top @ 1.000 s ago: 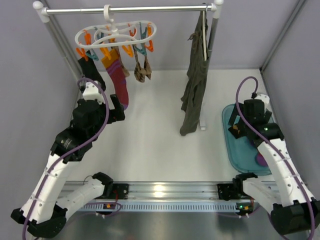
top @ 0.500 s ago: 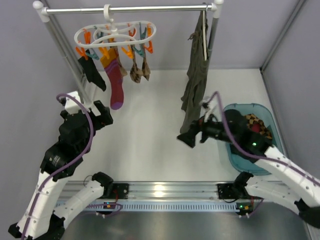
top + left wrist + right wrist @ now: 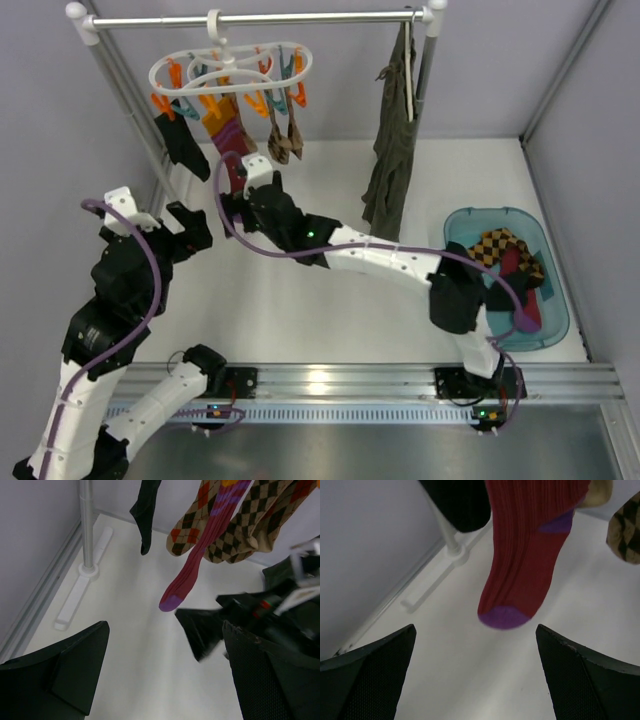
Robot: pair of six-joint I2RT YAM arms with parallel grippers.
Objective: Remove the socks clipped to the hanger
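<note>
Your right gripper (image 3: 475,632) sat stretched across the bench (image 3: 330,300) toward the far-left corner, its fingers spread wide apart and holding nothing. The purple toe of the striped sock (image 3: 517,555) hung just above the gap between them, and the pictures did not show whether either finger touched it. Your left gripper (image 3: 165,645) was also parted and empty, near the left edge and pointed at the same sock from a little farther back. That sock was clipped to the white hanger (image 3: 230,68), which hung by its hook from the rail (image 3: 300,17) over the far-left corner. A black sock (image 3: 183,140) was clipped on its left and two argyle socks (image 3: 283,140) on its right. A green garment (image 3: 390,170) hung from the rail's right end. By the right edge, the teal bin (image 3: 555,335) held an argyle sock (image 3: 495,245) and some dark and red ones.
</note>
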